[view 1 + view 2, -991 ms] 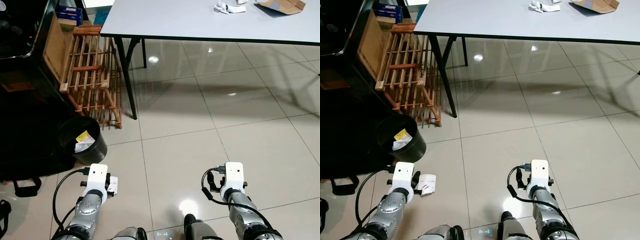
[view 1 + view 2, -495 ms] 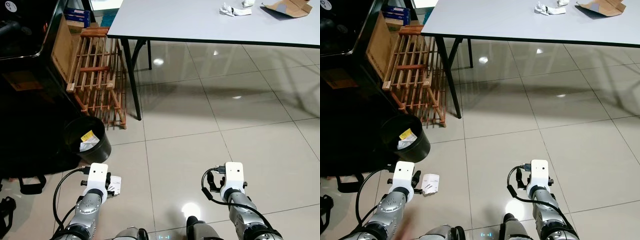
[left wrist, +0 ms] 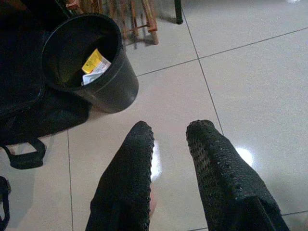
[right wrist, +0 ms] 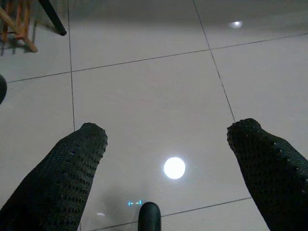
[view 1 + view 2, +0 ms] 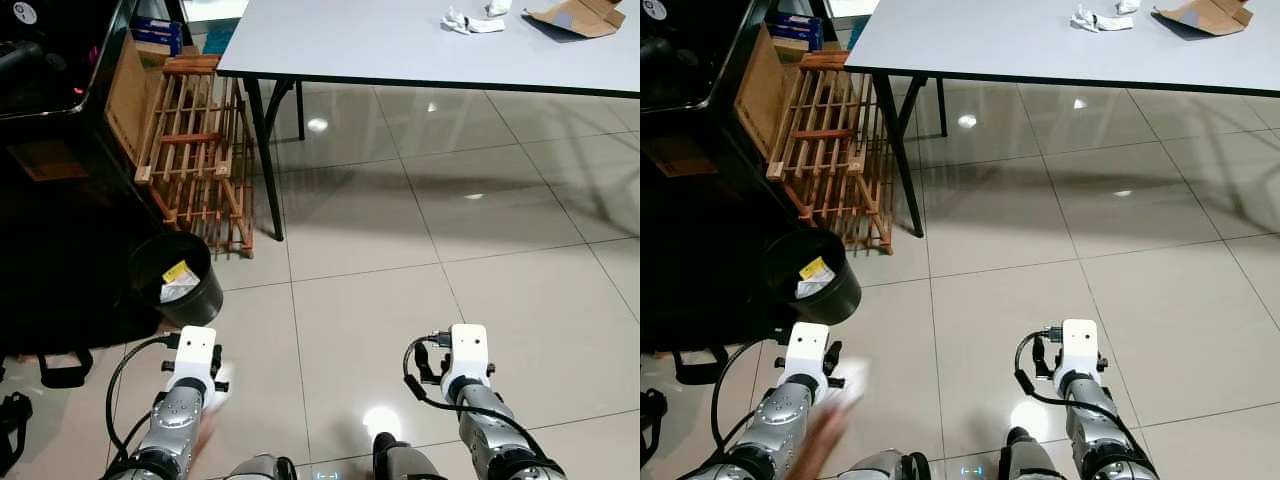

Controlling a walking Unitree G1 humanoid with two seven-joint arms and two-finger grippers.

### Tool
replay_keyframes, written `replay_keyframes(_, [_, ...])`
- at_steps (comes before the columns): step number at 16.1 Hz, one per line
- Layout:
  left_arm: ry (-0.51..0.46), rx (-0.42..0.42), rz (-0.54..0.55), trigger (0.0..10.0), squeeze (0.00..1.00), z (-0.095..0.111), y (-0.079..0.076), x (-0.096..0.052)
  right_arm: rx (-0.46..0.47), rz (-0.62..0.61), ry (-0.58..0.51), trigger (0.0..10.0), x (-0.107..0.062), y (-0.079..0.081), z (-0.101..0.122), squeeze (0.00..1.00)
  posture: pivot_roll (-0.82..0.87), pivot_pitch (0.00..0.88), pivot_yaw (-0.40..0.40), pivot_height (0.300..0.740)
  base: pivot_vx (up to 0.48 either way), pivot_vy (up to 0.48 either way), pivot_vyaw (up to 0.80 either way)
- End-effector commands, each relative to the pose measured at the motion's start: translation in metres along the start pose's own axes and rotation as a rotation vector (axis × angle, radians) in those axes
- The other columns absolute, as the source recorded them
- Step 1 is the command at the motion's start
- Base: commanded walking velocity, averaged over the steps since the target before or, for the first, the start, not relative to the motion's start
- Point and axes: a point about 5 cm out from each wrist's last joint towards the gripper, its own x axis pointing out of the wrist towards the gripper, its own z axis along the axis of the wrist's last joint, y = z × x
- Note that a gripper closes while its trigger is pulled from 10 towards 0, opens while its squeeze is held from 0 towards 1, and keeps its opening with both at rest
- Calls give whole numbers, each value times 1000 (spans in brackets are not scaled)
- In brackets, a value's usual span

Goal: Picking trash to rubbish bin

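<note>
My left gripper (image 3: 168,137) hangs low over the tiled floor (image 5: 400,250), its fingers (image 3: 130,168) parted by a narrow gap and holding nothing. The black rubbish bin (image 5: 178,280) stands at my eleven o'clock near the wooden rack (image 5: 195,150), with a yellow wrapper (image 3: 96,61) and paper inside. My right gripper (image 4: 166,139) hovers at one o'clock, its fingers (image 4: 72,163) spread wide and empty. Crumpled white trash (image 5: 470,20) and a torn cardboard piece (image 5: 580,14) lie on the grey counter (image 5: 400,45) at one o'clock.
</note>
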Motion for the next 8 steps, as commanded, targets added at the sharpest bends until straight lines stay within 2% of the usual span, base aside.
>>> replay_keyframes(1, [39,5,-1,10000,0,-9,2,-3,3,-5,28,10000,-3,-1,-9,0,-20,180,72,740,0,0,0])
replay_keyframes(8, [39,3,5,10000,0,-9,3,-3,4,-3,29,10000,-3,0,-9,0,-16,183,74,740,0,0,0])
